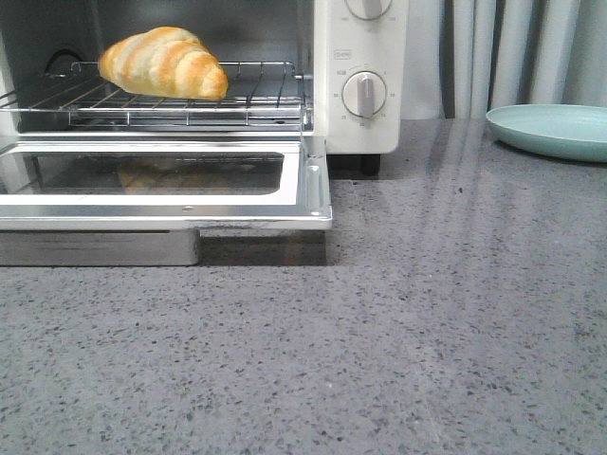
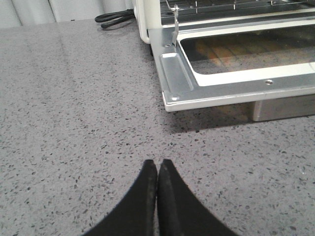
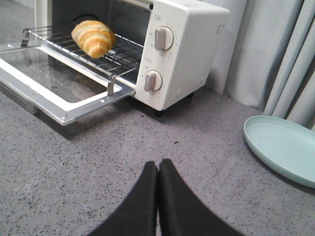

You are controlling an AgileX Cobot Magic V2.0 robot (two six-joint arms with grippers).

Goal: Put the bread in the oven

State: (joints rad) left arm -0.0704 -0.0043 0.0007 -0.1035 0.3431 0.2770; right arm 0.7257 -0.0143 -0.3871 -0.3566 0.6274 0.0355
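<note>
The bread (image 1: 163, 63), a golden croissant-shaped roll with pale stripes, lies on the wire rack (image 1: 237, 100) inside the white oven (image 1: 358, 123). It also shows in the right wrist view (image 3: 93, 37). The oven's glass door (image 1: 166, 180) hangs open and flat, also in the left wrist view (image 2: 236, 64). My left gripper (image 2: 157, 163) is shut and empty over the grey counter, in front of the door's corner. My right gripper (image 3: 158, 163) is shut and empty over the counter, in front of the oven's dials (image 3: 152, 81). Neither gripper shows in the front view.
A light teal plate (image 1: 555, 130) sits empty on the counter at the far right, also in the right wrist view (image 3: 283, 147). A black power cable (image 2: 114, 17) lies behind the oven. Grey curtains (image 3: 275, 54) hang at the back.
</note>
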